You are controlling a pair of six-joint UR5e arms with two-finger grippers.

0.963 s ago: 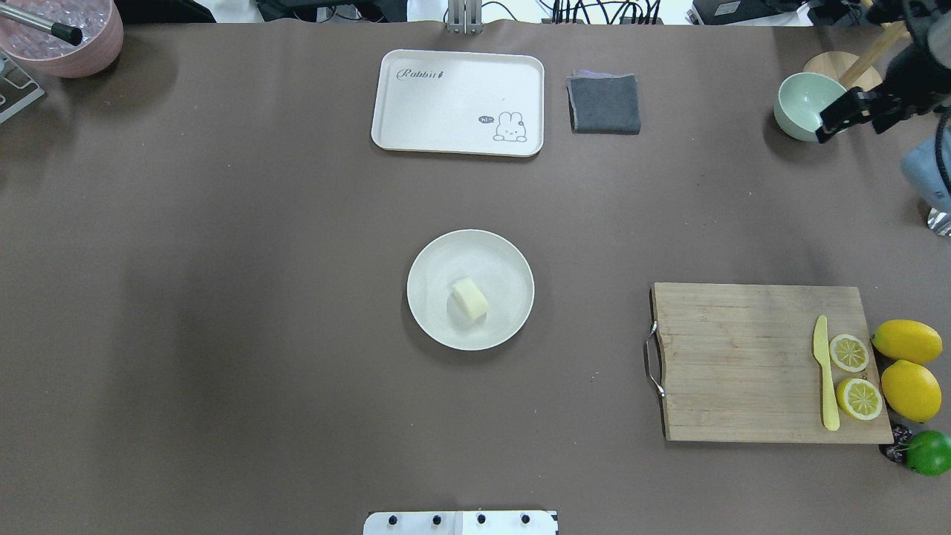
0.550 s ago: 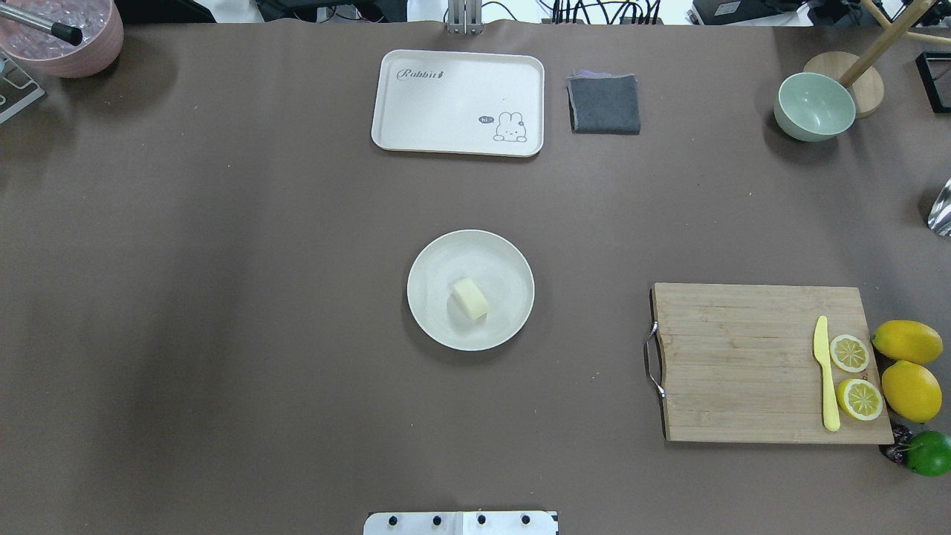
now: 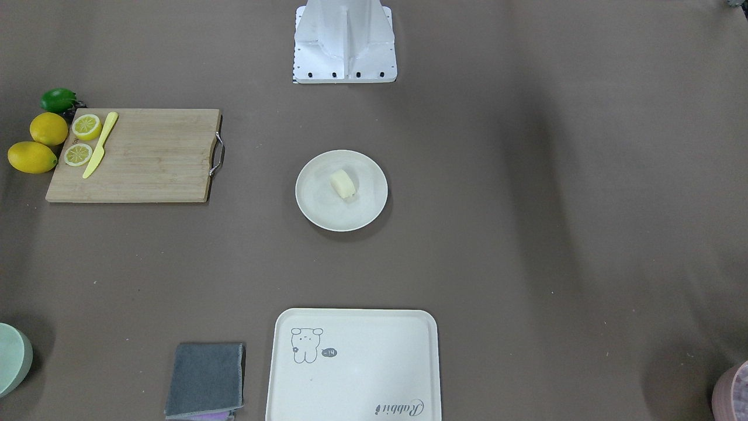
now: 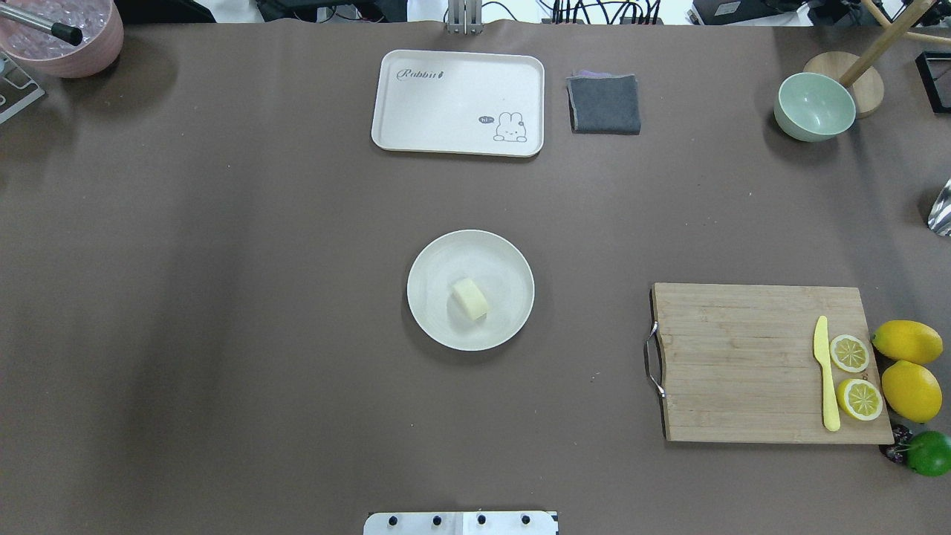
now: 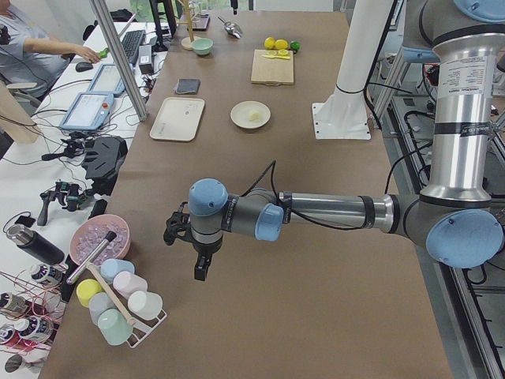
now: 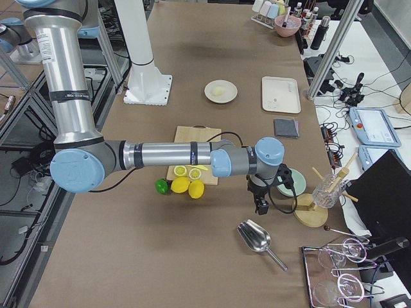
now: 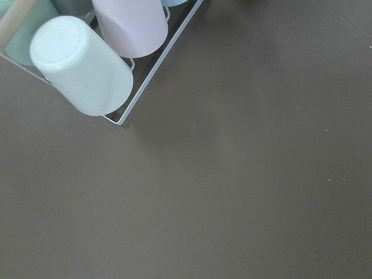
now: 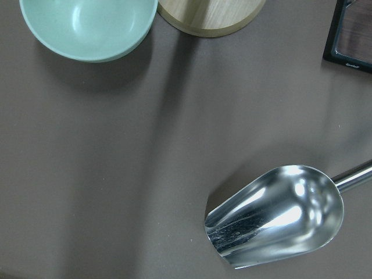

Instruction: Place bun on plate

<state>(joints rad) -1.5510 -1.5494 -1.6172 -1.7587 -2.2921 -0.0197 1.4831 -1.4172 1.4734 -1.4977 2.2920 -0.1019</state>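
Observation:
The pale cream bun (image 4: pixel 470 299) lies on its side a little below the middle of the round off-white plate (image 4: pixel 438 260), at the table's centre; the front view shows the same bun (image 3: pixel 343 183) on the plate (image 3: pixel 327 213). Nothing touches either. My left gripper (image 5: pixel 201 264) hangs far off at the table's left end beside a cup rack, seen only in the left side view. My right gripper (image 6: pixel 260 204) hovers at the right end near a green bowl, seen only in the right side view. I cannot tell whether either is open or shut.
A cream rabbit tray (image 4: pixel 458 102) and a grey cloth (image 4: pixel 604 104) lie at the far side. A cutting board (image 4: pixel 743 364) with a knife, lemon slices and lemons is at the right. A green bowl (image 4: pixel 813 106), a metal scoop (image 8: pixel 273 215) and a cup rack (image 7: pixel 87 64) sit at the ends.
The right gripper, over the green bowl a second ago, has left the overhead view to the right. The bun and plate have not moved.

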